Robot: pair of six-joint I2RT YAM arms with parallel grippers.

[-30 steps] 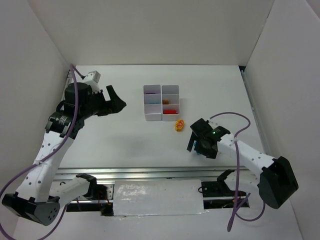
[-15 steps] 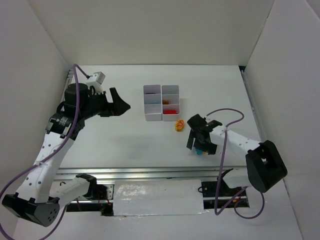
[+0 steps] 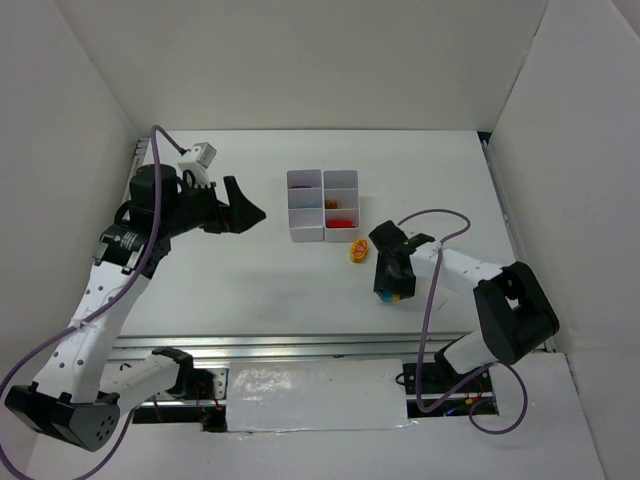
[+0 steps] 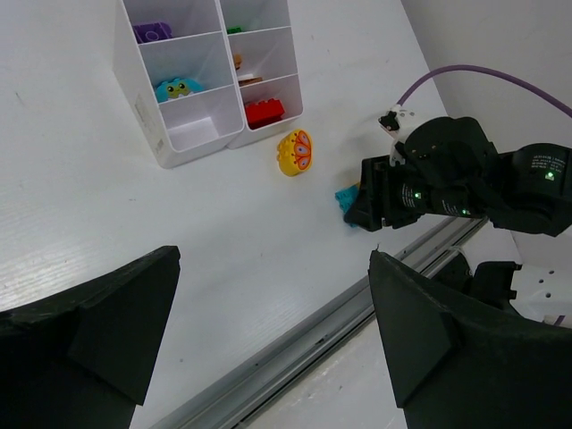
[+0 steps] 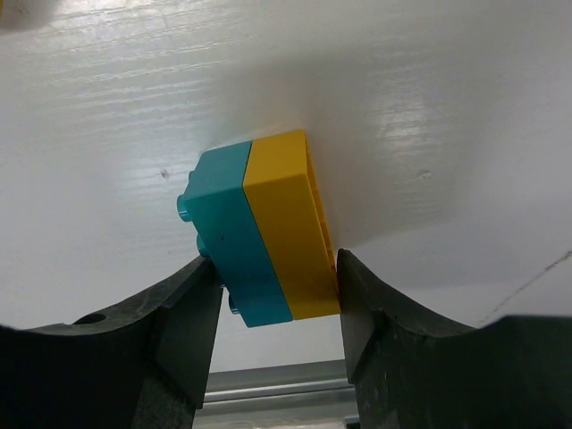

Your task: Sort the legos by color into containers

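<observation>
lego pair [image 5: 264, 237], teal joined to yellow, lies toward the near right of the worktop [image 3: 250, 280], short of the near edge. right gripper [image 5: 275, 268] is pinching it, one finger [image 5: 179, 331] against the teal side and the other against the yellow side. whether the pair is off the surface i cannot tell.

yellow lego [image 4: 296, 153] with a printed pattern lies alone between the pair and the near right corner of the containers [image 3: 306, 236], near that corner but not touching it.

containers stand mid-worktop, closer to the far edge. the left column holds a purple lego [image 4: 154, 32] in the far compartment and a teal printed lego [image 4: 179, 88] in the middle one. the right column, far to near, holds a green lego [image 4: 234, 29], an orange lego [image 4: 238, 61] and a red lego [image 4: 264, 112].

left gripper [image 3: 248, 198] hangs over the left side of the worktop, apart from the containers, fingers spread wide.

purple cable [image 3: 430, 215] loops over the right arm.
</observation>
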